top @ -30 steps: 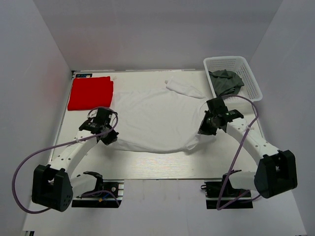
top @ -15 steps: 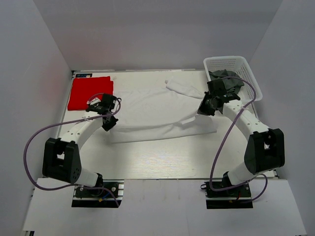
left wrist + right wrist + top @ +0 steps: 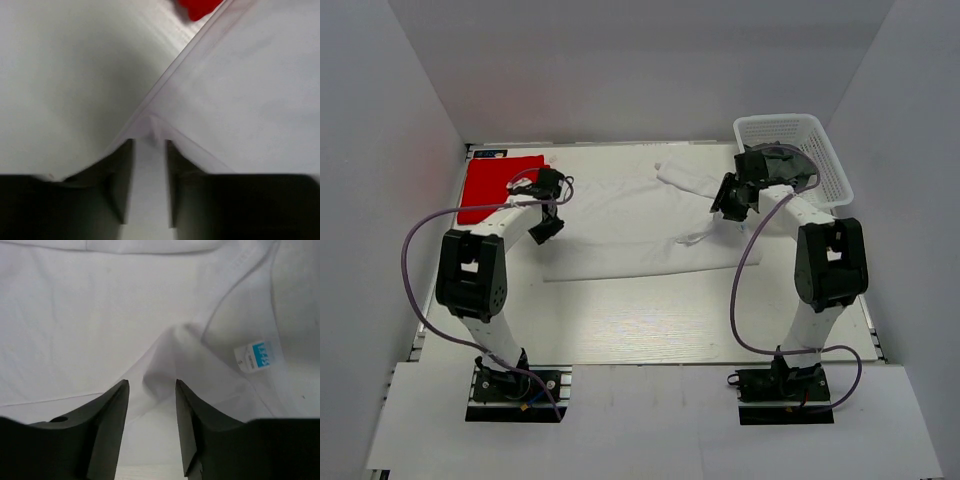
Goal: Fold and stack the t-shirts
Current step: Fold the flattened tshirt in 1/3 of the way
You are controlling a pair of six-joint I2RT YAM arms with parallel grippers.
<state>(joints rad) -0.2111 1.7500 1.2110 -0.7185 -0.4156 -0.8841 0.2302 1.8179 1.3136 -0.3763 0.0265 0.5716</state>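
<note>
White cloth covers the middle of the surface (image 3: 650, 320): the white t-shirt (image 3: 640, 235) lies doubled over, and its near fold edge runs straight from left to right. We see the left gripper (image 3: 546, 224) opening at its left edge and the right gripper (image 3: 728, 200) opening over a raised bunch near the collar tag (image 3: 255, 356). The red t-shirt (image 3: 500, 187) lies folded in the far-left corner. The basket (image 3: 780, 127) stands just behind the right arm. Bare surface stretches from the fold to our arm bases.

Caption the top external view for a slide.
Left gripper and right gripper release the white t-shirt mid-fold at the far side; red t-shirt lies far left, mesh basket far right.
</note>
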